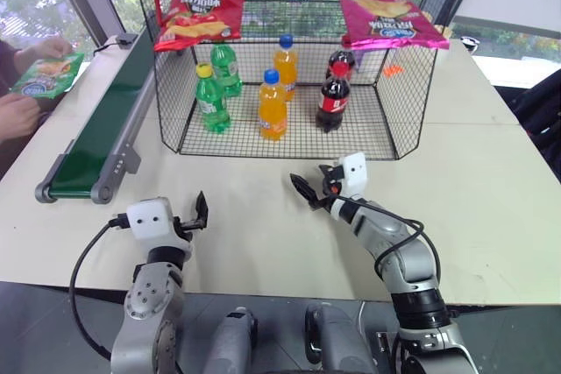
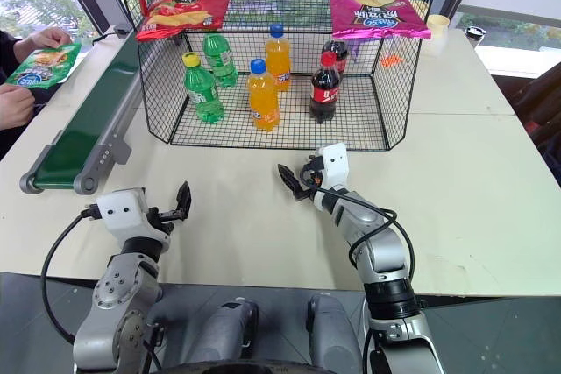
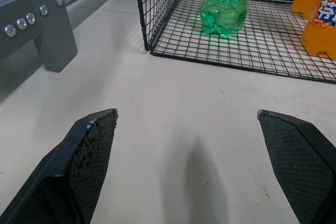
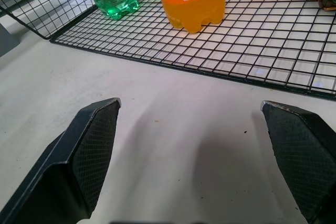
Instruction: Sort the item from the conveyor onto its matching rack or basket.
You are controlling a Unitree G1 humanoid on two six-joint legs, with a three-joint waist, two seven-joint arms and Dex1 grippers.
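The green chip bag [image 1: 48, 74] is at the far left, held in a person's hands [image 1: 19, 116] beside the conveyor [image 1: 103, 124], not on the belt. The black wire-mesh cage [image 1: 399, 102] stands at the back middle of the white table. A red chip bag [image 1: 202, 10] and a pink chip bag [image 1: 390, 19] lie on its top rim. My left gripper [image 1: 197, 215] hovers low over the table near the conveyor's near end, open and empty. My right gripper [image 1: 316, 186] is open and empty just in front of the cage's front edge [image 4: 184, 69].
Inside the cage stand two green bottles [image 1: 210, 98], two orange bottles [image 1: 273, 107] and two cola bottles [image 1: 332, 98]. A pale cup [image 2: 436, 24] sits at the back right. Bare tabletop [image 1: 491, 190] stretches to the right of my right arm.
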